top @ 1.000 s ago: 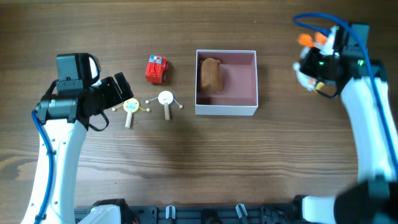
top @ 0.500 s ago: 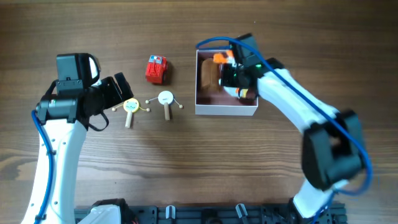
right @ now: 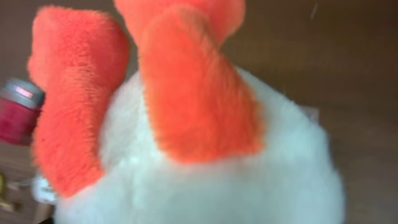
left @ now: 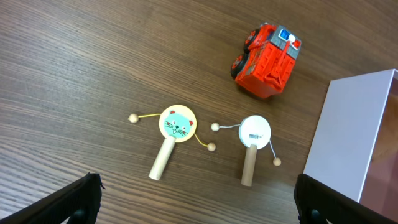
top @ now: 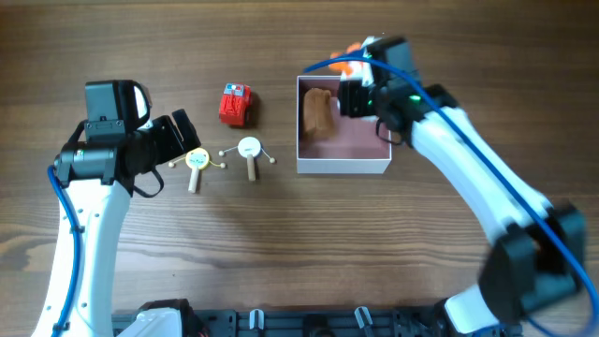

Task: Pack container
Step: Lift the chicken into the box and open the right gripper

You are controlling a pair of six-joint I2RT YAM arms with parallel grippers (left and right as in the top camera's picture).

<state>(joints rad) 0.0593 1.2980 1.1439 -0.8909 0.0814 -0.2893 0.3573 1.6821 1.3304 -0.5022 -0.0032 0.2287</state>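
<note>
The container (top: 374,167), a white-walled box with a pink inside, stands at the table's middle, and a brown toy (top: 318,114) lies along its left side. My right gripper (top: 356,80) hangs over its far wall with an orange and white plush toy (top: 352,51) at its tip. That plush (right: 205,162) fills the right wrist view and hides the jaws. My left gripper (top: 182,136) stays wide open at the left, nothing between its fingers (left: 78,199). The container's white wall (left: 348,137) shows at the right of the left wrist view.
A red toy truck (top: 235,104) (left: 267,53) sits left of the container. Nearer my left gripper lie a cat-face rattle drum (top: 197,161) (left: 177,124) and a white rattle drum (top: 249,150) (left: 255,132).
My right arm has swung in from the far right with the plush to over the container, then toward its far wall. The left arm has not moved.
</note>
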